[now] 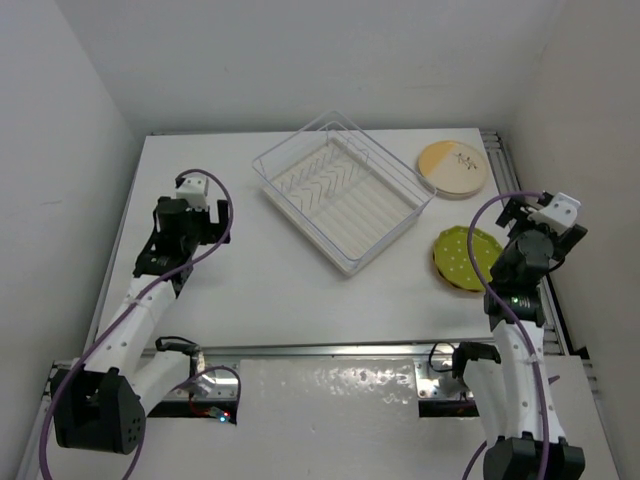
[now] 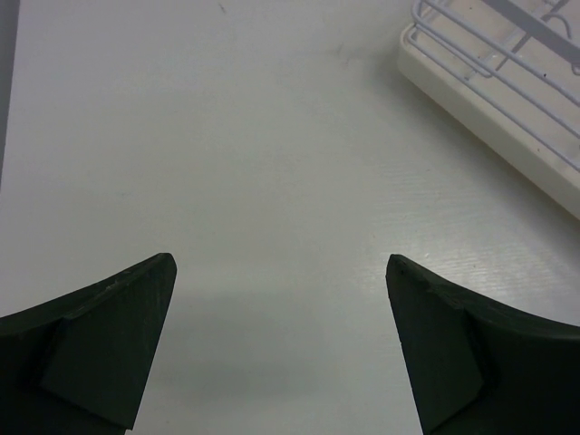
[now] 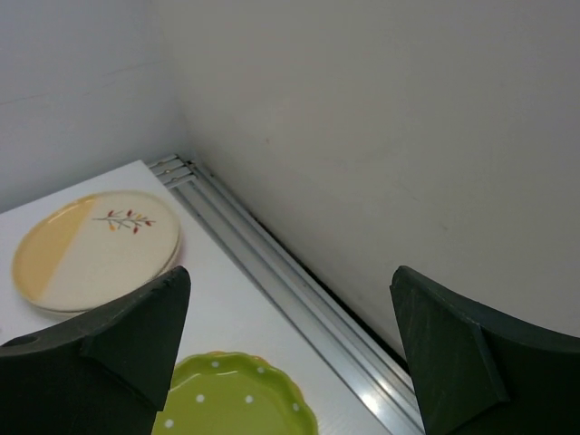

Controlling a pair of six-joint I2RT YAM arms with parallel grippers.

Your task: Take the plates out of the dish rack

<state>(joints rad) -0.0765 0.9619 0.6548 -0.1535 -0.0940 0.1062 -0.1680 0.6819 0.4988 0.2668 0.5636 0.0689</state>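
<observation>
White wall [image 3: 408, 136] and metal rail [image 3: 299, 299] crowd the right gripper [image 3: 288, 362], wide open and empty. The green plate [image 3: 237, 399] lies just below it; the left gripper [image 2: 281, 344], open too, is near the dish rack [image 2: 489, 86].

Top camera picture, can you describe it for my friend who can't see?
An empty white dish rack sits slantwise in the middle of a white table. Right of it lie a cream-and-yellow plate at the back and a green dotted plate nearer. A robot's left arm and right arm stand at either side.
</observation>
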